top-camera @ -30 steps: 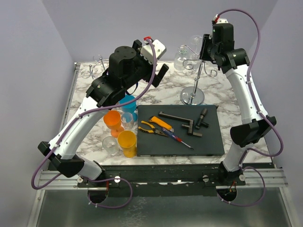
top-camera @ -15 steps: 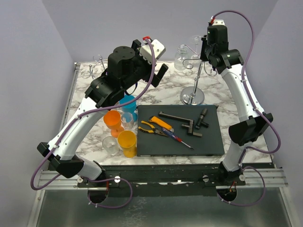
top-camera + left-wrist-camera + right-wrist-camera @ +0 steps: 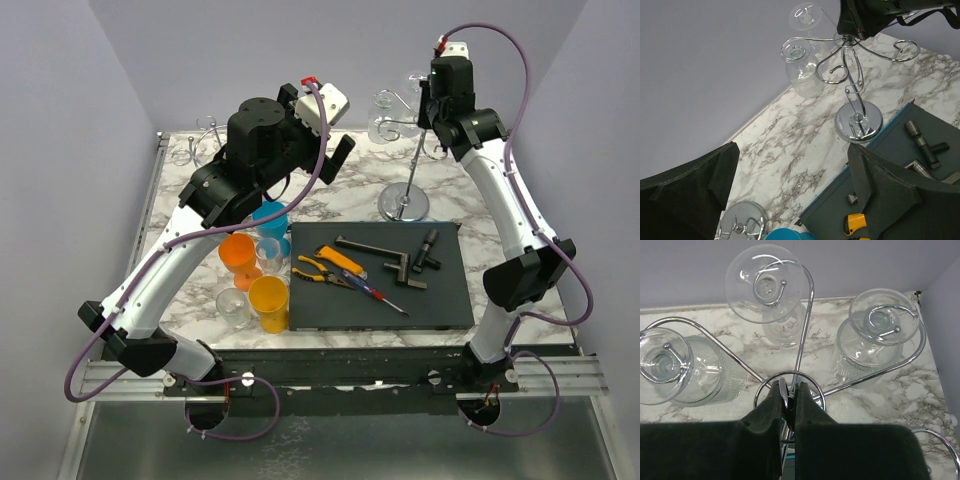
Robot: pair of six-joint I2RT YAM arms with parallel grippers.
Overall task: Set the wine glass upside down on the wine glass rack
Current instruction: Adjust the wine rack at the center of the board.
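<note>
Seen from the right wrist, the right end effector (image 3: 788,399) is clenched on the thin wire loop at the crown of the wine glass rack (image 3: 805,325), its two dark fingers pressed together with the metal pinched between them. Three wine glasses (image 3: 766,284) hang upside down from the rack's curled arms, feet uppermost and bowls pointing down at the marble bench (image 3: 350,205). Which of them is the task's own glass cannot be told. From overhead, the rack stands toward the far right of the bench, beyond a dark tool mat (image 3: 450,290), with its round chrome base on the marble. The left end effector (image 3: 790,197) hovers over the middle of the bench with its fingers spread wide, holding nothing. The hanging step looks finished, or else the rack is being steadied or shifted. The next move likely calls for a gentle release and a straight lift away, without nudging the wire and setting the glasses swinging.
</note>
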